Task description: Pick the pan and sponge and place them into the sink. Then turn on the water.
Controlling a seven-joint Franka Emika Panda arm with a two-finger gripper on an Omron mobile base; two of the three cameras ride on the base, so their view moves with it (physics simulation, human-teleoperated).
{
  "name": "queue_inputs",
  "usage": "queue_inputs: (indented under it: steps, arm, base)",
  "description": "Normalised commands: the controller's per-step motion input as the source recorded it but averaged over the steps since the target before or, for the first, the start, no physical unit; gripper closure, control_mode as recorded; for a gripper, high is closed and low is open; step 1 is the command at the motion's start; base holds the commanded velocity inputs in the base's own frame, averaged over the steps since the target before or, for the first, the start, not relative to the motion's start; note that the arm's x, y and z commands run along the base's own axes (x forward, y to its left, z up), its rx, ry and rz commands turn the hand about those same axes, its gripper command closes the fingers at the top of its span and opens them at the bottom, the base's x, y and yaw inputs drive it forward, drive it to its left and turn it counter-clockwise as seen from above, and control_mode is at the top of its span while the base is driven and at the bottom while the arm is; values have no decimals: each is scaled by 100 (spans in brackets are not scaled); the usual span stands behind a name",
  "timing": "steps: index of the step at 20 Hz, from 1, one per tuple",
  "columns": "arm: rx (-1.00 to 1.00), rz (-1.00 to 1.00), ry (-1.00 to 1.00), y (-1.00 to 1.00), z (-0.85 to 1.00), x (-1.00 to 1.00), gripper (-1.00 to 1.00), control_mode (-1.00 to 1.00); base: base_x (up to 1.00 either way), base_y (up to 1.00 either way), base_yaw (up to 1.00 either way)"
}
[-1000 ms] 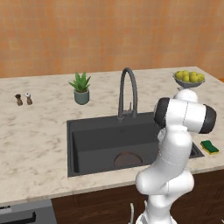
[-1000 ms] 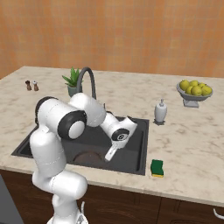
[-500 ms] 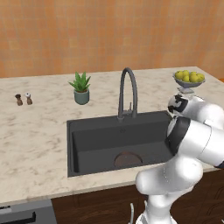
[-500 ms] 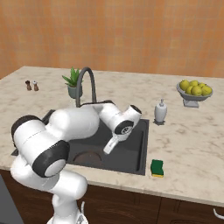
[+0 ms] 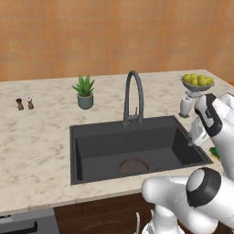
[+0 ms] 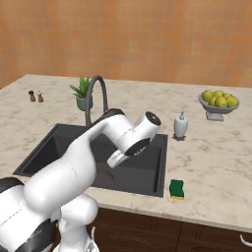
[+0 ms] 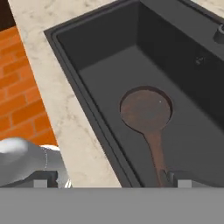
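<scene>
Below the two-finger gripper (image 7: 109, 183), on the floor of the large dark grey rectangular sink (image 7: 94, 61), lies the dark brown round shallow frying pan (image 7: 145, 109). In the hand view its short handle runs from the pan body back towards the gripper and ends close to one dark fingertip (image 7: 178, 180). The other fingertip sits far off on the opposite side, so the jaws are spread wide, with nothing between them.

In the right base view the gripper (image 6: 115, 160) hangs over the right half of the basin, above the pan and clear of it, pointing down and to the left. In the left base view the pan (image 5: 133, 166) lies down and to the left of the gripper (image 5: 196, 133), near the front wall of the sink.

The small rectangular yellow sponge with a green scouring top (image 6: 176, 189) rests on the pale marble counter (image 6: 211, 162), to the right of the gripper and nearer the robot, just outside the sink's front right corner. It is well apart from the fingers.

Behind the gripper and to its left, the tall arched dark grey faucet (image 6: 96, 96) rises from the back rim. A small green potted plant (image 6: 80, 92) stands just beyond it, and two little shakers (image 6: 35, 96) sit farther left. To the gripper's right, a white soap dispenser (image 6: 180, 125) stands near the sink's back right corner. The grey bowl of yellow fruit (image 6: 218, 102) is farther right again
</scene>
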Motion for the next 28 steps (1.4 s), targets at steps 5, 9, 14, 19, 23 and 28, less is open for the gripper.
queue_inputs:
  steps: [5, 9, 14, 19, 23, 28]
  arm:
    - [0, -38, 0, -12, 64, -31, -100, -100]
    - [0, -41, 0, -9, 34, -33, -100, -100]
    - [0, -40, 1, -11, 21, -31, -100, -100]
    - [0, -28, 20, -31, 17, -7, -100, -100]
    - [0, -18, 28, -44, 0, 0, -100, -100]
    - [0, -4, 13, -41, 0, 0, -100, -100]
  base:
    - [0, 0, 0]
    - [0, 0, 0]
    - [0, 0, 0]
    - [0, 0, 0]
    - [0, 0, 0]
    - [0, 0, 0]
